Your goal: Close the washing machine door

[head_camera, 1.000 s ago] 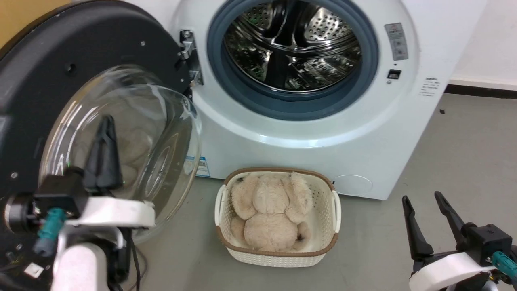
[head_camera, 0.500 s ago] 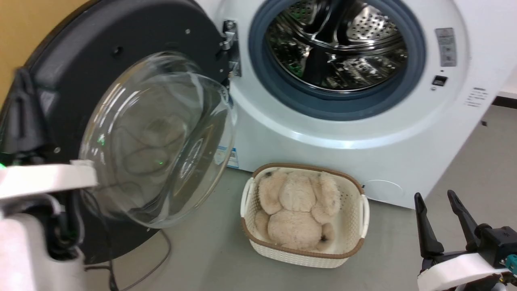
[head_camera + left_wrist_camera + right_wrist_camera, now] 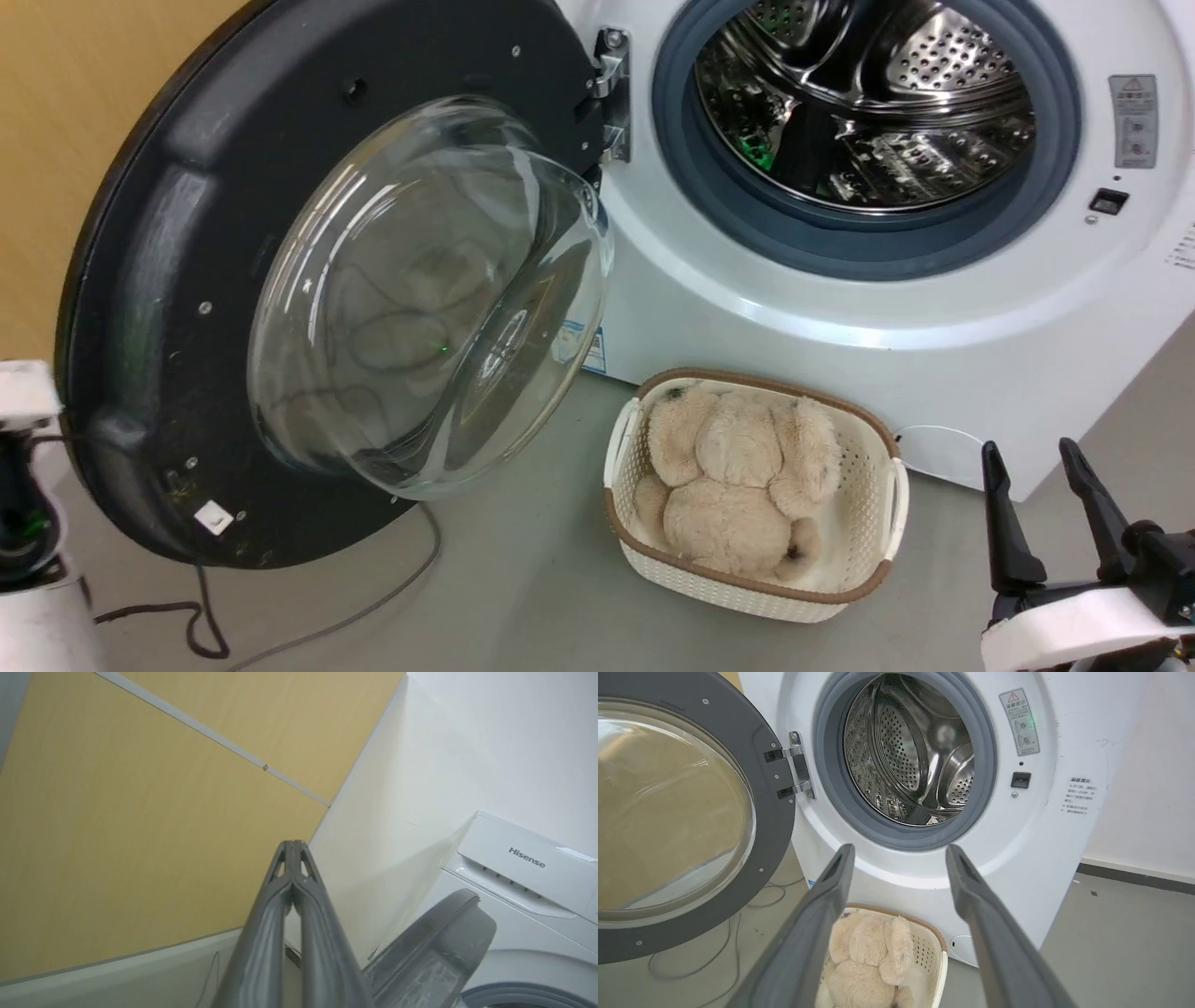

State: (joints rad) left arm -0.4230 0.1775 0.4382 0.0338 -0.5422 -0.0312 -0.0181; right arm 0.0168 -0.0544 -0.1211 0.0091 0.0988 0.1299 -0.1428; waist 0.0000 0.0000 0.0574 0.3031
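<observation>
Left hand (image 3: 293, 847) pressed together before yellow wall (image 3: 117, 835), right hand (image 3: 900, 848) spread apart, washing machine door (image 3: 159, 280) open, grey floor (image 3: 523, 597)

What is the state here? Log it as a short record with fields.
washing machine door: wide open, swung left on its hinge
washing machine: steel drum exposed
left pincer: shut, holding nothing, beside the door's edge
right pincer: open, holding nothing
basket: on floor before the machine, plush toy inside
</observation>
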